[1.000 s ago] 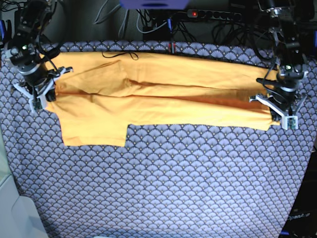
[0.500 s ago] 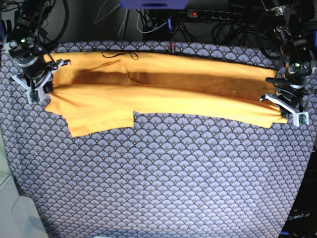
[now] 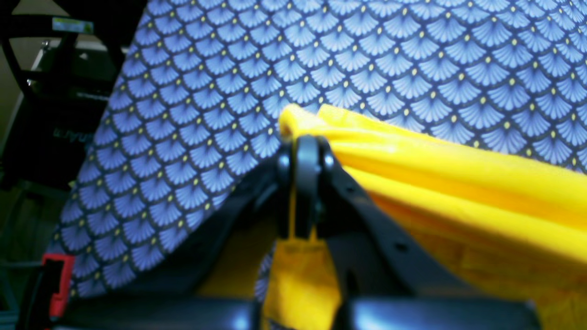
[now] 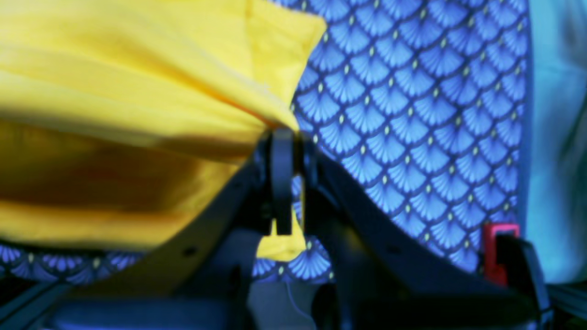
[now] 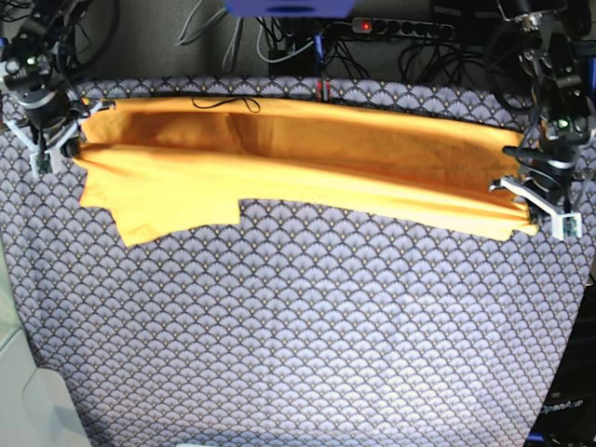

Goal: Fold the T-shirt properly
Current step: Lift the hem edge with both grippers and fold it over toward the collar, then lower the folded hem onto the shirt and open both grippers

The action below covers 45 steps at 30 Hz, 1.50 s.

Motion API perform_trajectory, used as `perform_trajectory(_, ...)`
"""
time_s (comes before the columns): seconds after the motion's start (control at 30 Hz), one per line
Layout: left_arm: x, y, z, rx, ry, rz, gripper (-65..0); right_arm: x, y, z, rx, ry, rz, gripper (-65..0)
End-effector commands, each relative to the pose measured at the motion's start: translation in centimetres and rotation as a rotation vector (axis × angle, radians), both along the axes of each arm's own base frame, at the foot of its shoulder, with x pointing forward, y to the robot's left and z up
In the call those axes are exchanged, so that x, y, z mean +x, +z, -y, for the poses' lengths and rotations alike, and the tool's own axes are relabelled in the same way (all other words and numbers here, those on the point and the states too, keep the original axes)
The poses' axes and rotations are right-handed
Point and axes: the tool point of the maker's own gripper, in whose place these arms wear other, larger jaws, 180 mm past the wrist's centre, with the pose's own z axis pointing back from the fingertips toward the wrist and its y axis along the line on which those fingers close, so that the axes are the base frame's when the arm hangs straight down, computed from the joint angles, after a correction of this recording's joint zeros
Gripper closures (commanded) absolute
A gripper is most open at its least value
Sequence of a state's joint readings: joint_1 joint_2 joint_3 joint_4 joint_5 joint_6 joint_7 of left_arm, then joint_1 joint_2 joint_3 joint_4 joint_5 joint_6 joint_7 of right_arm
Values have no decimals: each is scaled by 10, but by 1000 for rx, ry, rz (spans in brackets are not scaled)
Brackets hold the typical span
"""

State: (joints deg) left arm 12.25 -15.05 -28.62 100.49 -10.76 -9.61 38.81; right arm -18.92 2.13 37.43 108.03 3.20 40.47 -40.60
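Observation:
The yellow-orange T-shirt (image 5: 279, 168) is stretched in a long band across the back of the table, its upper fold lifted and a sleeve (image 5: 177, 216) drooping at the left. My right gripper (image 5: 54, 147), at the base view's far left, is shut on the shirt's left end; close up, its jaws (image 4: 284, 137) pinch bunched yellow fabric (image 4: 137, 91). My left gripper (image 5: 542, 207), at the far right, is shut on the other end, and the left wrist view shows its tips (image 3: 302, 151) clamped on a yellow fold (image 3: 435, 174). A thin dark thread (image 5: 223, 101) lies at the back edge.
A blue-violet fan-patterned cloth (image 5: 307, 326) covers the table. Cables and a power strip (image 5: 400, 28) run behind the back edge. A pale surface (image 5: 28, 400) lies off the front left corner.
My right gripper has moved back and to the left with the shirt's end, and the left one slightly to the right. The shirt is pulled tauter, its front edge drawn toward the back.

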Motion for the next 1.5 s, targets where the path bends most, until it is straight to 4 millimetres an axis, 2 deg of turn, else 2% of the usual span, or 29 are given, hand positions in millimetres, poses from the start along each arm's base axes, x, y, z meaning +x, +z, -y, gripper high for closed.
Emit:
perform_trajectory(0.0, 0, 10, -13, 40, 23, 28, 0, 3, 9, 4, -23, -4, 28, 0)
perform_trajectory(0.27, -10, -19, -18, 10, 44, -43, 0, 4, 7, 0, -12, -9, 29, 0)
perform_trajectory(0.43, -11, -27, -19, -3, 50, -60, 0, 4, 5, -2, -9, -2, 23, 0)
perform_trajectory(0.6, -7, -35, 0, -1, -10, -86, 0, 3, 2, -6, -3, 10, 10, 0)
perform_trajectory(0.8, -8, -37, 3, -1, -19, -94, 0, 3, 0, -9, 1, 19, 3, 0)
perform_trajectory(0.93, -9, -37, 1, 1, -14, -95, 0, -5, -4, -8, -4, 20, -20, 0)
perform_trajectory(1.4, -27, -50, 1, 2, -15, -144, 0, -9, -5, -5, -10, 13, -28, 0)
perform_trajectory(1.47, -26, -48, -1, 7, -16, -144, -52, -9, -5, -5, -10, 13, -28, 0)
